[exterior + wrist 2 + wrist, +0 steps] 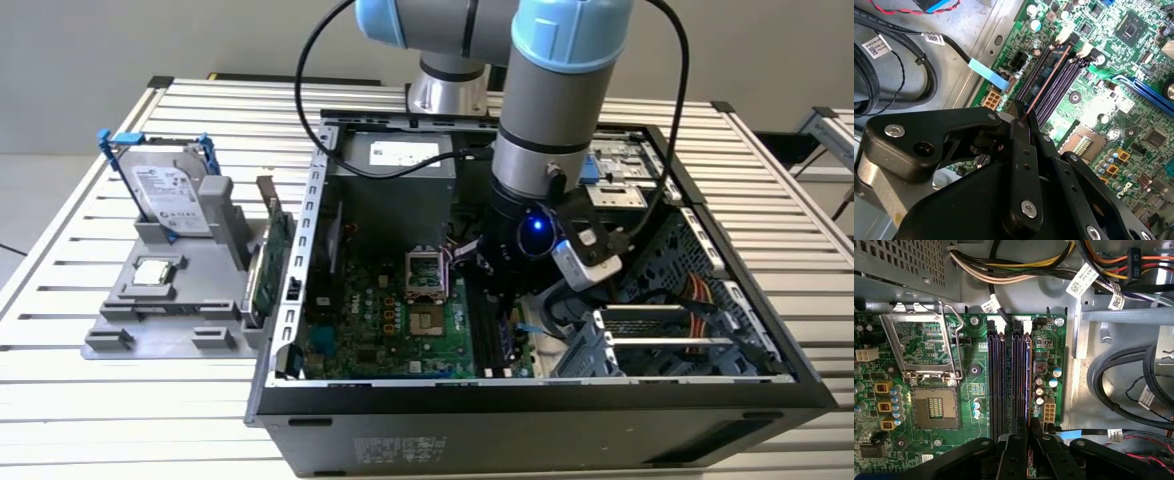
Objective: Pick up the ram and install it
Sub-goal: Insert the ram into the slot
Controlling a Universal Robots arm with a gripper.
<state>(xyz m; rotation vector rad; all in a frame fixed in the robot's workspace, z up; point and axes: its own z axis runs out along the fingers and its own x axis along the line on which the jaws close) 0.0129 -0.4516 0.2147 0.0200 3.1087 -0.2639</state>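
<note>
In the exterior view, the black gripper (514, 300) on the grey and blue arm reached down inside the open black computer case (534, 420), low over the green motherboard (387, 320), at the row of memory slots just on the side of the bare processor socket (427, 322) toward the exterior view's right. Outside the case, a silver boxy hard drive with blue clips (167, 195) stood in a grey holder, well apart from the socket.

In the second wrist view, the black fingers (1021, 150) were closed together on the near end of the ram (1046, 82), a long, thin, dark memory stick seen edge-on with a coppery top edge. It stood upright along one of the dark purple memory slots (1059, 92), apparently in or just at the slot; I could not tell whether it was fully seated.

In the first wrist view, the stick (1026, 385) ran along the slot farthest from the socket, between white end latches (1026, 326) and the gripper (1030, 440).

I judged the stick light and stiff but thin and fragile, best held by its bare edges near the end and pressed straight down, never twisted.
</note>
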